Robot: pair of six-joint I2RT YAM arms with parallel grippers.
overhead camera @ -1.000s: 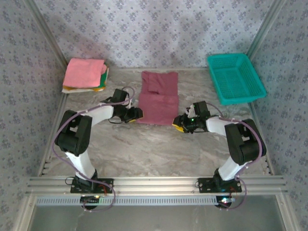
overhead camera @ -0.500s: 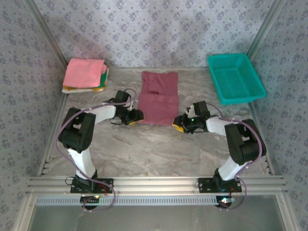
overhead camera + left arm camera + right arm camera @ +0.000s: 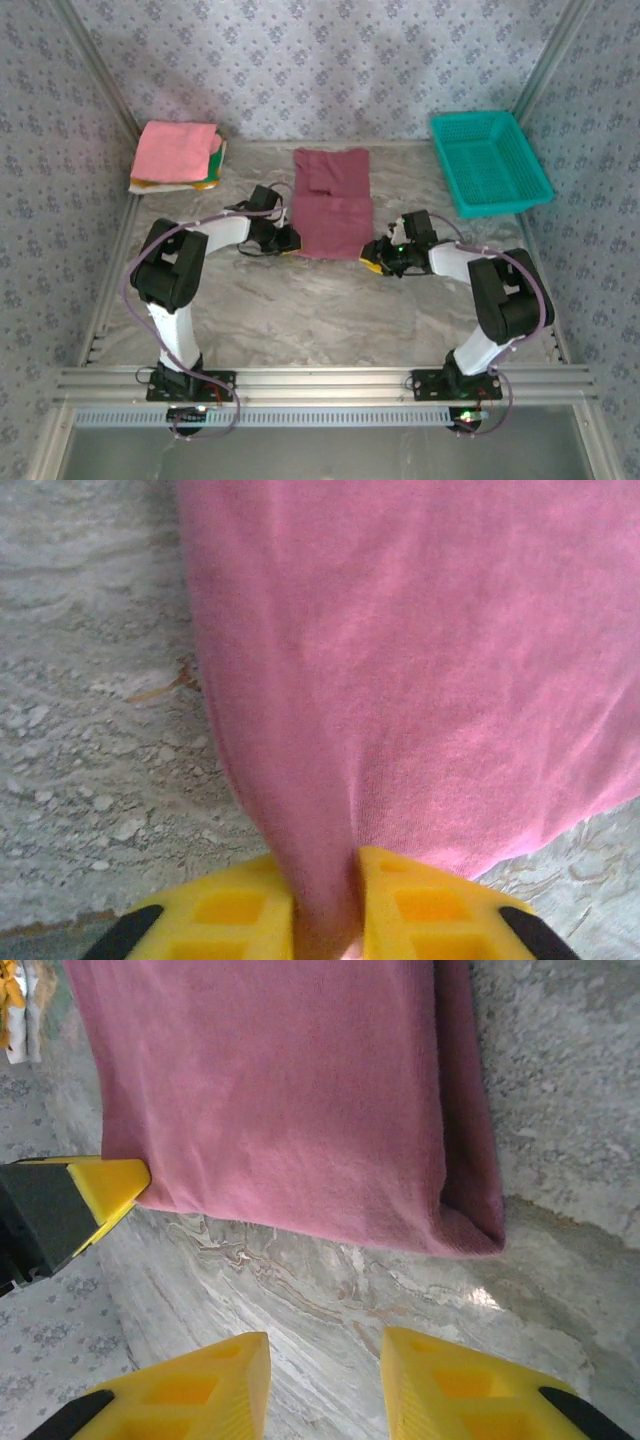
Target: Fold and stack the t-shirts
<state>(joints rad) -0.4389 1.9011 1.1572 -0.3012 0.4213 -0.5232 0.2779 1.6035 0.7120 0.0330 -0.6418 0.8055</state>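
A maroon t-shirt [image 3: 330, 205] lies partly folded at the table's middle, a long strip with its near edge towards the arms. My left gripper [image 3: 290, 240] is at that shirt's near-left corner, and in the left wrist view its yellow fingers [image 3: 230, 910] are shut on a pinched ridge of the maroon cloth [image 3: 430, 680]. My right gripper [image 3: 368, 258] is open just off the near-right corner. In the right wrist view bare marble lies between its fingers [image 3: 325, 1380] and the shirt's edge [image 3: 280, 1090]. Folded pink, yellow-green and white t-shirts [image 3: 178, 155] are stacked at the back left.
A teal mesh basket [image 3: 490, 160] stands at the back right. Patterned walls and metal rails close in the table [image 3: 320, 310]. One yellow finger of the left gripper [image 3: 105, 1185] shows at the shirt's far corner in the right wrist view.
My left gripper slid right to the maroon shirt's near-left corner and closed on the cloth. The right arm has barely moved.
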